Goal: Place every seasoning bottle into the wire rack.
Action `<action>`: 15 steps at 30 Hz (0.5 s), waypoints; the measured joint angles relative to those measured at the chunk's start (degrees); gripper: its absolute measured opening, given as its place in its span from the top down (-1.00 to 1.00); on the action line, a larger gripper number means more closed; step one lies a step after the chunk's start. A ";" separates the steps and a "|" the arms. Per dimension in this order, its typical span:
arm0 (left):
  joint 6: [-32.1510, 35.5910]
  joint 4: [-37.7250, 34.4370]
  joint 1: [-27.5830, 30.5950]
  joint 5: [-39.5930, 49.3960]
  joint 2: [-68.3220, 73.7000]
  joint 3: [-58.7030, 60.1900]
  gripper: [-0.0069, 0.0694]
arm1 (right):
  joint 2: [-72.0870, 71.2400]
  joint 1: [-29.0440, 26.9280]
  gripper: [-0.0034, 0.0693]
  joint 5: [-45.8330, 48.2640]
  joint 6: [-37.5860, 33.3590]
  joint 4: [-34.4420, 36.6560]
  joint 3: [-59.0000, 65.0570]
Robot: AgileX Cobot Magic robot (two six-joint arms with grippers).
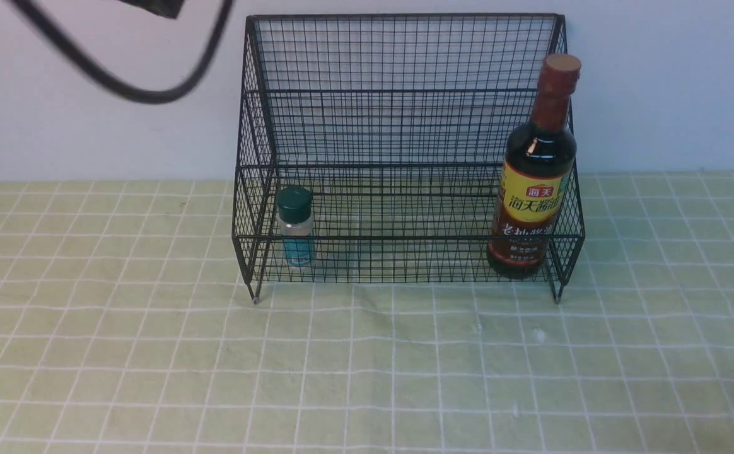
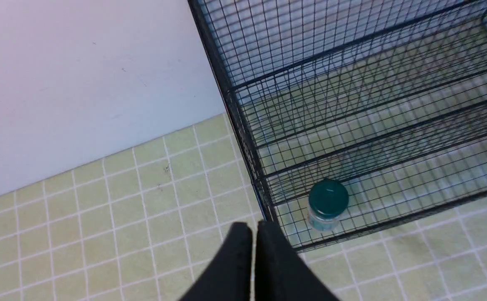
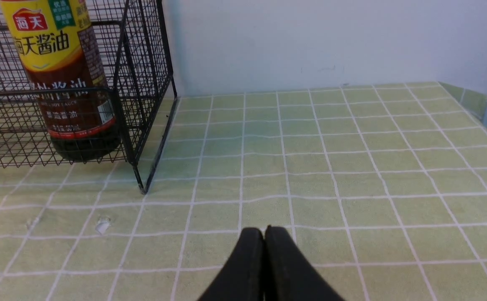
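I confirm both seasoning bottles stand inside the large black wire-mesh rack (image 1: 405, 157). The small clear shaker with the dark green cap and teal label (image 1: 295, 227) stands upright at the rack's front left corner, just behind the low front rail. The tall dark soy-sauce bottle with the brown-red cap and yellow-and-red label (image 1: 534, 170) stands upright at the front right corner, close against the sloping right side.

I judge the placing work complete: no bottle is visible on the pale green checked cloth (image 1: 367, 378) outside the rack. What is left, as far as I can judge, is to take both arms clear and park them.

Gripper status:
- The left gripper (image 2: 254, 234) has its fingers pressed together on nothing. It hangs above the rack's front left corner, apart from the shaker.
- The right gripper (image 3: 264, 238) has its fingers together and empty. It sits low over the cloth, well apart from the rack's right foot.

A black cable (image 1: 121, 88) loops across the upper left of the front view.
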 joint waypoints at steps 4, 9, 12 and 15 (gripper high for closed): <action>-0.15 -0.54 0.00 -7.26 -11.41 9.15 0.83 | 0.00 0.00 0.95 0.00 0.00 0.00 0.00; -0.43 -0.66 0.00 -14.66 -24.66 23.35 0.83 | 0.00 0.00 0.95 0.00 0.00 0.00 0.00; -0.43 -0.78 0.00 -15.01 -28.51 27.55 0.83 | 0.00 0.00 0.95 0.00 0.00 0.00 0.00; -0.43 -0.94 0.00 -14.62 -33.31 32.47 0.83 | 0.00 0.00 0.95 0.00 0.00 0.00 0.00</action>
